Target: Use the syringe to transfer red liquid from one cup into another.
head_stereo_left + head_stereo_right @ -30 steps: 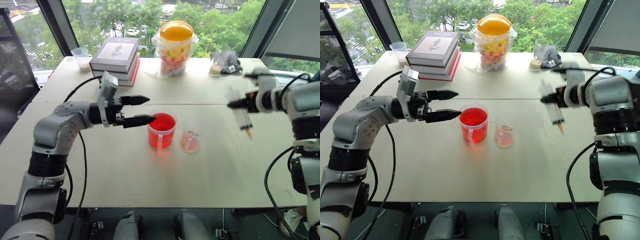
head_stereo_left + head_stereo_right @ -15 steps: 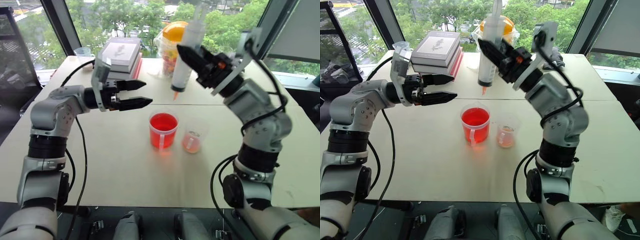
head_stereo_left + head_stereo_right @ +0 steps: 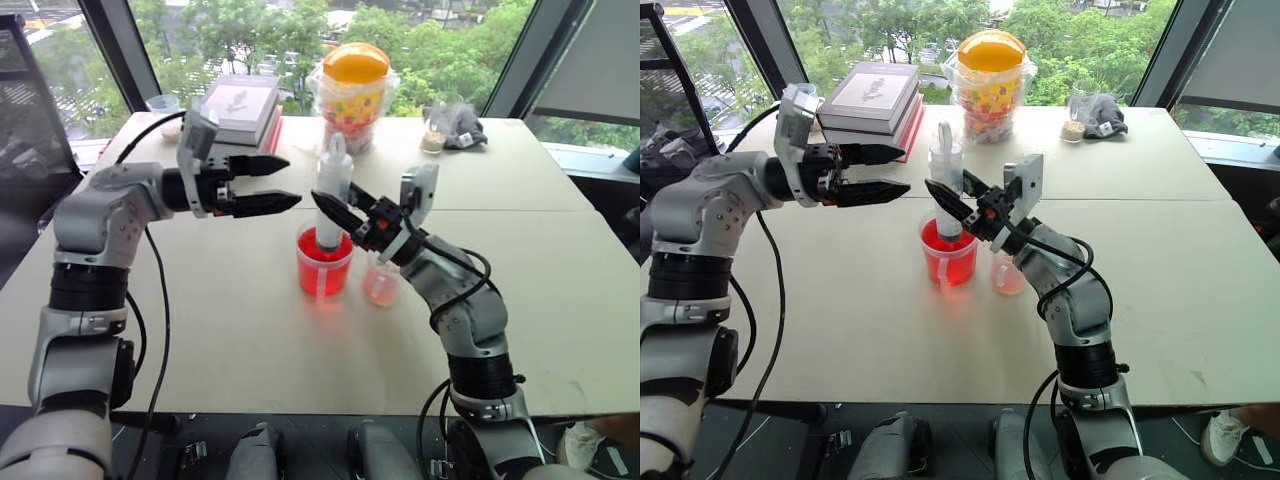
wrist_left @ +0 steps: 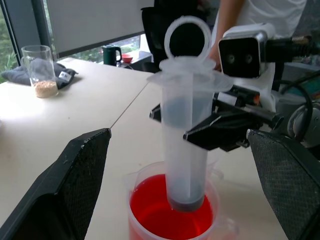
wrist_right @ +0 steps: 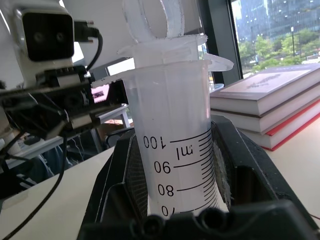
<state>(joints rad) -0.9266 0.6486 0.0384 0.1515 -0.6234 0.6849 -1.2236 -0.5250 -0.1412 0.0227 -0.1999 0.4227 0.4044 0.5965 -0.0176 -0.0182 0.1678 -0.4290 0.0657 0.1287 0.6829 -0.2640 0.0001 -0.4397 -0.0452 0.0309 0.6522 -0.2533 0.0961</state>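
Observation:
The syringe (image 3: 331, 193) stands upright with its lower end dipped into the red liquid (image 4: 172, 220) of the handled red cup (image 3: 324, 265). My right gripper (image 3: 336, 214) is shut on the syringe barrel, just above the cup's rim. The plunger ring (image 4: 188, 37) sits pushed down against the barrel's top. My left gripper (image 3: 287, 183) hovers open to the left of the syringe, level with its upper part, with its fingers (image 4: 75, 185) pointing at it and touching nothing. The smaller pale-pink cup (image 3: 382, 285) stands right beside the red one.
At the table's far side are a stack of books (image 3: 240, 105), a candy jar with a yellow lid (image 3: 352, 90), a small glass with beige grains (image 3: 432, 137), a dark cloth (image 3: 463, 125) and a clear cup (image 3: 163, 108). A person (image 4: 240, 15) stands by the table's right side.
My right arm swung the syringe from the right side up over the table, then down and left into the red cup. My left gripper rose a little and stayed open.

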